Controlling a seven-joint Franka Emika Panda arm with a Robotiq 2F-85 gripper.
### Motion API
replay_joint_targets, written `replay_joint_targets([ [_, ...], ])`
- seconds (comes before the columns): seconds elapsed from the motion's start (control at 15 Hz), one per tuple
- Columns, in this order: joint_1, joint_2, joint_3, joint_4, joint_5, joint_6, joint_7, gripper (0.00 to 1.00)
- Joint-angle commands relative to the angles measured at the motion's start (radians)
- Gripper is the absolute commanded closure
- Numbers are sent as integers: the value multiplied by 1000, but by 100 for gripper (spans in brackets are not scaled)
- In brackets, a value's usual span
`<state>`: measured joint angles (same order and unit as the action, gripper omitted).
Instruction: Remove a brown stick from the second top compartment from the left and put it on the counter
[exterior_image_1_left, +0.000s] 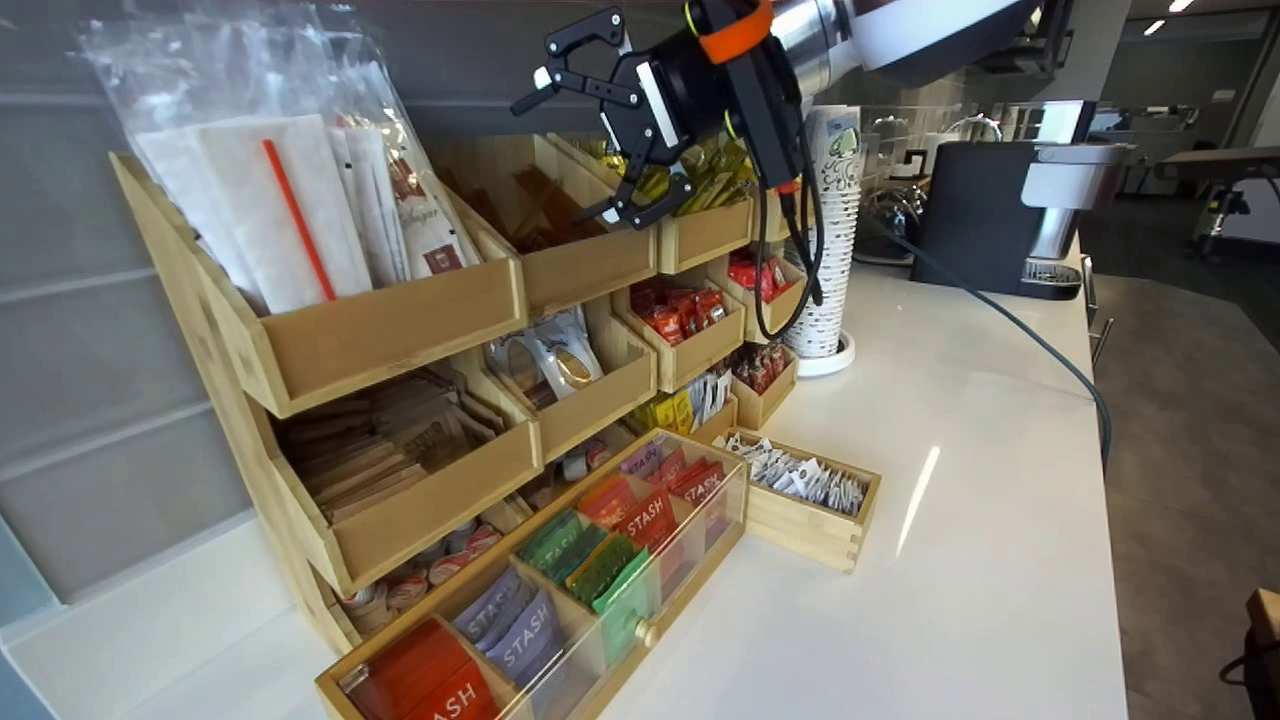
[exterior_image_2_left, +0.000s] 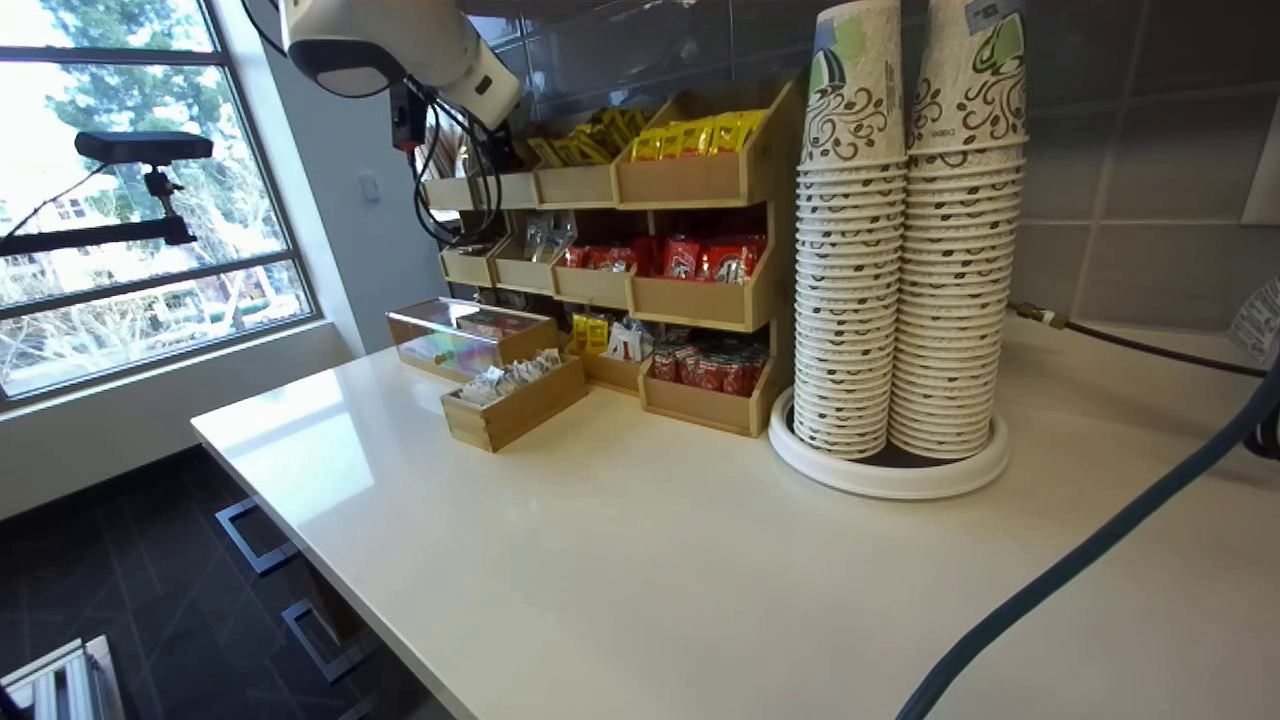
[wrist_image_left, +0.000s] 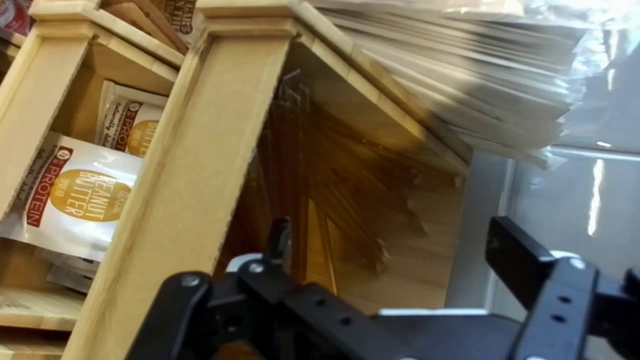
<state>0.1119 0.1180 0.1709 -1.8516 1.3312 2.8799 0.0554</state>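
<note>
Far left, in an exterior view: crinkled clear plastic bag (exterior_image_1_left: 270, 70), holding flat white paper sleeves (exterior_image_1_left: 245, 215). Next: second top compartment (exterior_image_1_left: 590, 268), pale wood, slope-sided, with straight front lip. Inside, in the wrist view: thin, straight brown sticks (wrist_image_left: 345, 190), fanned and leaning. Near the compartment's mouth: black, jointed claw (exterior_image_1_left: 564, 155), released, fingers (wrist_image_left: 515, 255) spread well apart. Right of claw: bin (exterior_image_1_left: 712, 236) of glossy yellow packets (exterior_image_1_left: 712, 190), then ribbed column of stacked paper cups (exterior_image_1_left: 840, 230). Far right: smooth, glossy white table (exterior_image_1_left: 990, 480), wide open stretch reaching straight front edge.
</note>
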Motion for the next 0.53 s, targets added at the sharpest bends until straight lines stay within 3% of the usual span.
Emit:
replay_joint_targets([
  [0.0, 8, 54, 12, 70, 36, 75, -54, 0],
  [0.33, 8, 95, 15, 115, 8, 112, -57, 3],
  [0.4, 9, 102, 14, 120, 4, 112, -55, 26],
  [0.47, 9, 112, 13, 125, -2, 116, -53, 28],
])
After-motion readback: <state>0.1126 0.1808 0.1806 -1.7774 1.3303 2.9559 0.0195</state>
